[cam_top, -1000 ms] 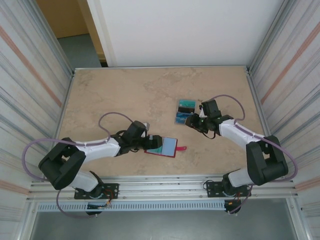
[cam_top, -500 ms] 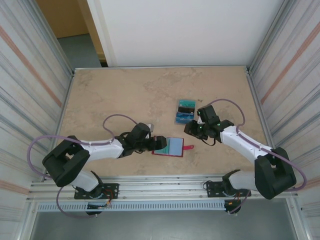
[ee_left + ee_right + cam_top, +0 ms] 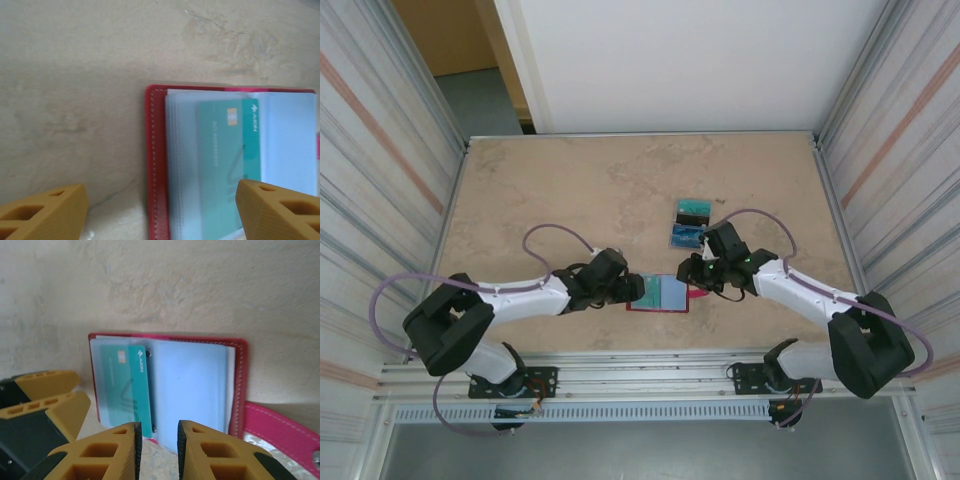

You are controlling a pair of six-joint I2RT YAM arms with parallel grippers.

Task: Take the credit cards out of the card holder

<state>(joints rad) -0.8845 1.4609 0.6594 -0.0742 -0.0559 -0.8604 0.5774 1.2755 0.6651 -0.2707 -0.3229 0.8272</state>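
Between the two tools on the bench (image 3: 570, 190), the card holder (image 3: 240, 390) lies open. Its teal card (image 3: 122, 385) sits in the left half, and its long side faces the right tool (image 3: 157, 432), which is nearly closed on nothing. Jaws wide apart, the left tool (image 3: 637, 288) is closer to the card.

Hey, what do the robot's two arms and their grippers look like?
The left arm and right arm have white shells with black joints, each with a looping lilac cable. The left gripper and right gripper have black bodies and mustard-yellow fingers with rectangular cut-outs.
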